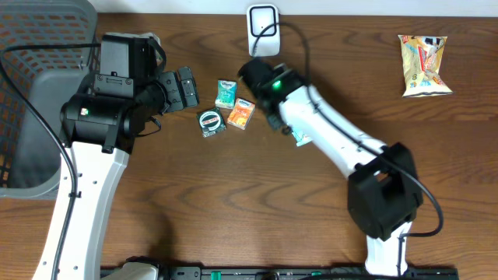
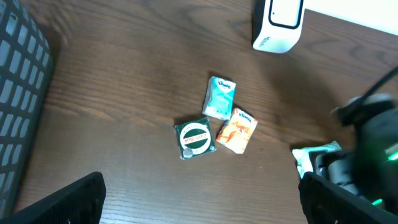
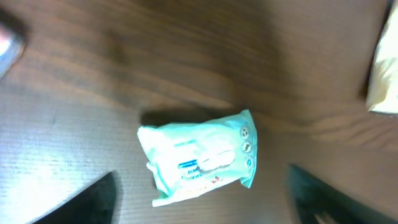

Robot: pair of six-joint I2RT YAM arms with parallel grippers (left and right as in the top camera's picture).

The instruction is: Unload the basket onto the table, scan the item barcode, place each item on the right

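Right gripper [image 3: 205, 190]: fingers spread wide, gripping nothing, hanging over the pack.
Wipes pack [image 3: 199, 158]: pale green, flat on the wooden table [image 1: 233, 218], between both fingers, touching neither.
Left gripper [image 2: 199, 205]: wide open, empty, near the teal packet [image 2: 219, 98].
Scanner [image 1: 262, 29]: white, far edge.

I see the pack [image 3: 199, 158], a soft pale-green pouch of wipes, lying flat on the dark wood table [image 3: 186, 62], printed side up. It has a white panel, blue lettering too blurred to read, and small round icons along one crimped end. From overhead only a sliver of it shows, near the middle of the table. The scanner [image 1: 263, 29], a white upright unit with a dark-rimmed window, stands at the far edge, apart from the pack.
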